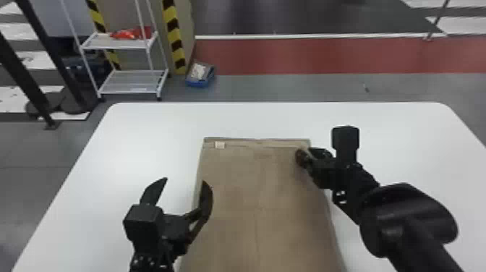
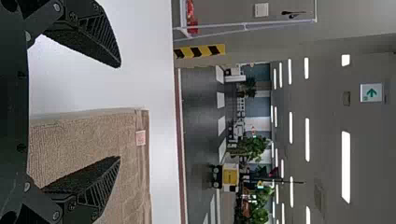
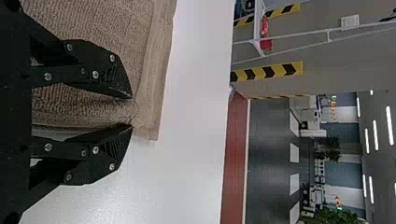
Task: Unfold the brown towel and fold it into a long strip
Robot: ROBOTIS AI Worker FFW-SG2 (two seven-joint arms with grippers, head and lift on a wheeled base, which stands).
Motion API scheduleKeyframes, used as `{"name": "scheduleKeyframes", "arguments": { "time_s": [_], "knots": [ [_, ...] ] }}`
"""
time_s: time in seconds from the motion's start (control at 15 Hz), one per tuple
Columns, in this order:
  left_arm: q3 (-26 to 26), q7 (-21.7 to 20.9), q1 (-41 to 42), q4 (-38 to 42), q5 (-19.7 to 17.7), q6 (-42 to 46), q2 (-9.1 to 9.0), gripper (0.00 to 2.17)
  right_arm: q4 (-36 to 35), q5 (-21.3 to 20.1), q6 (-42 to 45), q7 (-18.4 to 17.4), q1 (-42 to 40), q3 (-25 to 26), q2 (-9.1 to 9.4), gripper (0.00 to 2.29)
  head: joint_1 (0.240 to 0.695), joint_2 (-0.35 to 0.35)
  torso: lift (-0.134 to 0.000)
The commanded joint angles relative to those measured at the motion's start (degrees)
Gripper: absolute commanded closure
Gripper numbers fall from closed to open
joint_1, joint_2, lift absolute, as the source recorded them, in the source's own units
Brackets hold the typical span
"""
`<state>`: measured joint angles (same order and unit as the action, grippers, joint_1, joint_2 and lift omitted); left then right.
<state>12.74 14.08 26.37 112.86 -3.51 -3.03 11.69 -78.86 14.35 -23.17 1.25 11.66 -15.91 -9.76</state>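
While the white table spans the foreground, a rack stands beyond. The brown towel lies there, far right corner between the right gripper's part-open jaws; the left gripper, released, overhangs the towel's left edge. A blue box sits near the rack.

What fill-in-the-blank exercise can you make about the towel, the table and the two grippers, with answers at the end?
The brown towel lies on a ____ table.
The left gripper has its jaws ____.
The right gripper is part open around cloth near the towel's far ____ corner.
A small label sits near the far ____ corner.
Missing words: white; open; right; left.
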Motion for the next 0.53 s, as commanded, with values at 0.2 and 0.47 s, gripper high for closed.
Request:
{"name": "scheduleKeyframes", "arguments": {
  "time_s": [0.2,0.47],
  "knots": [
    [0.09,-0.02,0.0,-0.01,0.0,-0.1,0.0,0.2,-0.77,-0.2,0.0,-0.28,0.21,-0.09,0.26,0.77,0.695,0.039,-0.123],
    [0.09,-0.02,0.0,-0.01,0.0,-0.1,0.0,0.2,-0.77,-0.29,0.0,-0.28,0.38,-0.35,0.26,0.79,0.695,0.043,-0.123]
  ]
}}
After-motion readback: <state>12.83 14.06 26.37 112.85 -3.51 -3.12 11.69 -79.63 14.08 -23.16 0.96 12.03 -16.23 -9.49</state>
